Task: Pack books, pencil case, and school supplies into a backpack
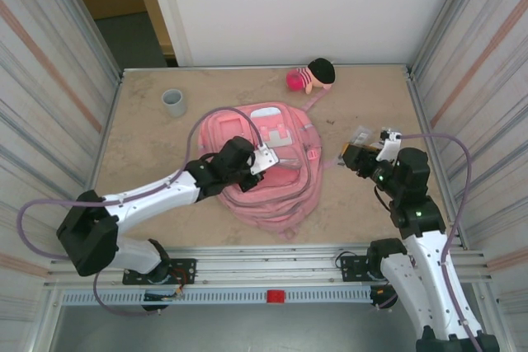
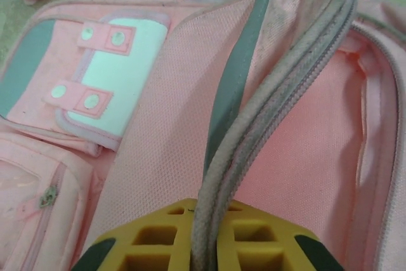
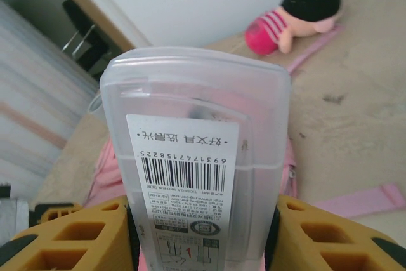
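Left tool of mine is clenched on the zipper rim of the backpack. The corded edge curves down between its yellow fingers, so the main compartment is lifted open and its pink lining shows. My right tool grasps the clear supplies box, barcode label towards the wrist camera, just right of the backpack and apart from it. The backpack lies mid-bench; a plush doll sits at the far edge and a grey cup far left. I judge the step in hand to be loading the school supplies: mouth held open, box ready. Next I should carry the box left over the opening and tip it below the raised rim. I should release only once it is inside, with the left grip holding the rim up.
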Controlling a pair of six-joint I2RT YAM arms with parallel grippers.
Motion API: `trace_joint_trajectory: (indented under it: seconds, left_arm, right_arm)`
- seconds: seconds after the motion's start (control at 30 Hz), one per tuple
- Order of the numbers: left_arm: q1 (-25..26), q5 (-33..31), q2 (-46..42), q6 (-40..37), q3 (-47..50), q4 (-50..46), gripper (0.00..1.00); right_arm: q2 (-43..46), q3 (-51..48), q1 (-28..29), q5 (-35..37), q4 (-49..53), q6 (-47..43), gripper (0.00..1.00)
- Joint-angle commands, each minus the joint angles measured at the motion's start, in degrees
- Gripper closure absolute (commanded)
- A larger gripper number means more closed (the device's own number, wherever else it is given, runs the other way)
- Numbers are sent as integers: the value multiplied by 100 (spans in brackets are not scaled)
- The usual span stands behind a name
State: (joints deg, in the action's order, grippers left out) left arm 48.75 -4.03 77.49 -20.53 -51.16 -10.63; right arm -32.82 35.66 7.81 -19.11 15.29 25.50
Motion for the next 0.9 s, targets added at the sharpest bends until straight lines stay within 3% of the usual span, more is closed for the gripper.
trace_joint_trajectory:
  seconds: [0.0,0.2,0.4,0.6,0.87]
  left_arm:
    - [-101,415,-515,160,-410,228,89]
    - [-614,1101,-754,795,-381,625,90]
    - [-961,1800,-736,1183,-378,781,91]
    - [-1016,2103,-751,1309,-386,762,91]
    - [-1139,2369,-798,1605,-373,984,90]
  right_arm:
    - [-255,14,233,-571,-631,-1165,54]
    - [-1072,416,1422,-748,-715,-3150,56]
    - [-1905,705,2710,-299,-1083,-4772,57]
    - [-2617,806,3163,-212,-1675,-5595,56]
    - [-3403,714,3158,25,-1929,-6246,51]
